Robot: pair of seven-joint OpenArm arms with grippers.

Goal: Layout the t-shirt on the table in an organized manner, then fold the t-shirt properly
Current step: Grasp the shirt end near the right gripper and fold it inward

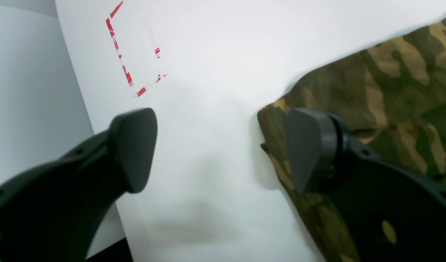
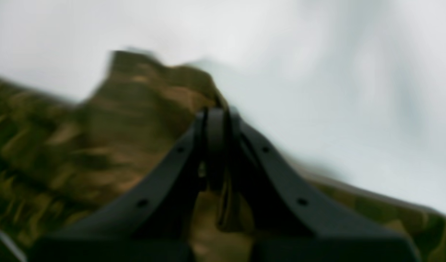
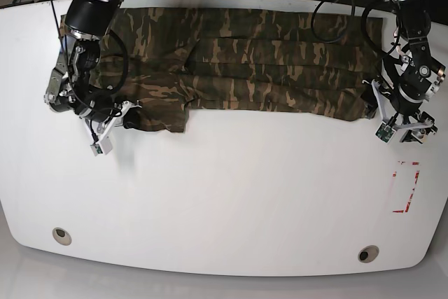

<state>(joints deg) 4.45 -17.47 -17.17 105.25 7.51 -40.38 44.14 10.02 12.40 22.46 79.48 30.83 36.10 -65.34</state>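
The camouflage t-shirt (image 3: 266, 68) lies spread along the far side of the white table (image 3: 231, 201), sleeves toward the left. My right gripper (image 3: 128, 113) sits at the shirt's near left corner. In the blurred right wrist view its jaws (image 2: 215, 116) are shut on a raised fold of the t-shirt (image 2: 99, 145). My left gripper (image 3: 395, 122) hangs open at the shirt's right end. In the left wrist view the left gripper (image 1: 223, 151) has one finger over the t-shirt (image 1: 390, 91) corner and the other over bare table (image 1: 215, 54), holding nothing.
A red-marked rectangle (image 3: 406, 187) lies near the table's right edge, also seen as the red marks (image 1: 135, 54) ahead of the left gripper. Two grommet holes (image 3: 61, 234) (image 3: 367, 253) sit near the front edge. Cables run behind the table.
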